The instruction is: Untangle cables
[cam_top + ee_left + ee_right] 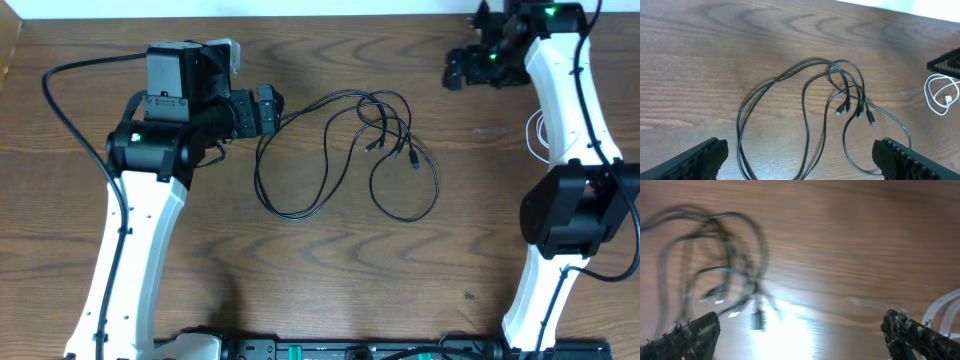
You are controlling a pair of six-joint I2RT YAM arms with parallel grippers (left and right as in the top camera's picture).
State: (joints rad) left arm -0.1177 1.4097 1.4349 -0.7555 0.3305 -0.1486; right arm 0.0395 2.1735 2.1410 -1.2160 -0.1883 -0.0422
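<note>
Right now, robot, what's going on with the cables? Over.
Grippers: left gripper open, right gripper open, both empty. Cables: black cables tangled mid-table, white cable apart. Nothing blocking.

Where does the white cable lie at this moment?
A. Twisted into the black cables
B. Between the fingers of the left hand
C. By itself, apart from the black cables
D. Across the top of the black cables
C: the white cable lies coiled by itself, with bare table between it and the black cables, and neither hand holds it.
</note>
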